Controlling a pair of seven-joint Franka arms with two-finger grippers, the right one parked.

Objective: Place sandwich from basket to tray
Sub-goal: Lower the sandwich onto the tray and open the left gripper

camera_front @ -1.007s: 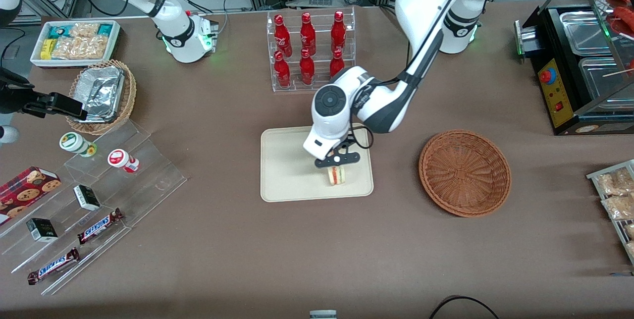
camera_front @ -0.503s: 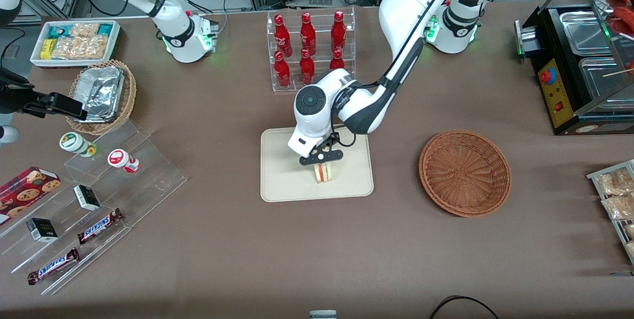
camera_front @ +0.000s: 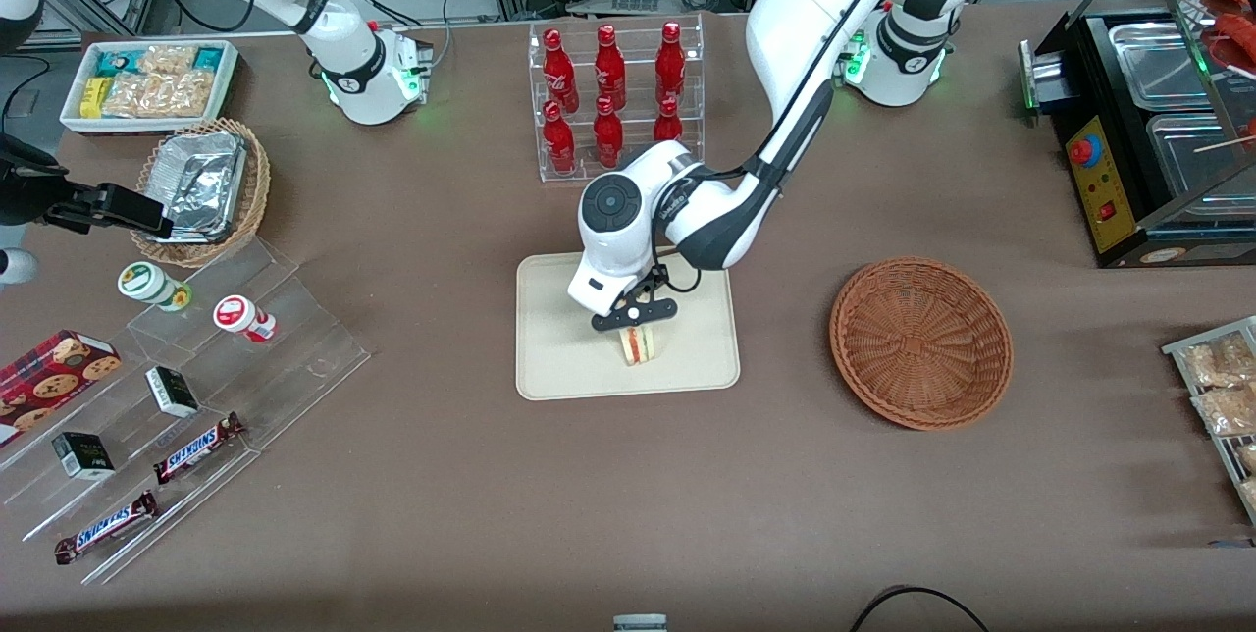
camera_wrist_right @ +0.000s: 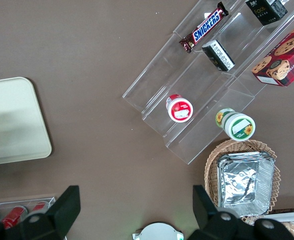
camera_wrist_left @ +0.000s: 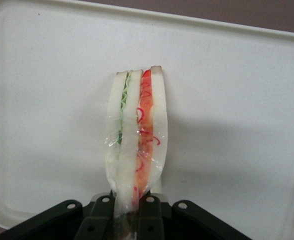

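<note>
The hand (camera_front: pixel 635 322) is pinching the sandwich (camera_front: pixel 639 344) over the tray (camera_front: pixel 549 357) mid-frame; lowering fully before releasing seems wise.

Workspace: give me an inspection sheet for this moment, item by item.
Surface: brown table.
Job's things: sandwich on edge over the cream tray, still pinched; wicker basket beside the tray, with no sandwich in it.
Clutter: rack of red bottles, candy bars on clear steps, foil containers, snack bin.
Grippers: gripper low over the tray, shut on the sandwich's end.
Cables: black cable at the table edge nearest the front camera.
Surroundings: food warmer toward the working arm's end.
</note>
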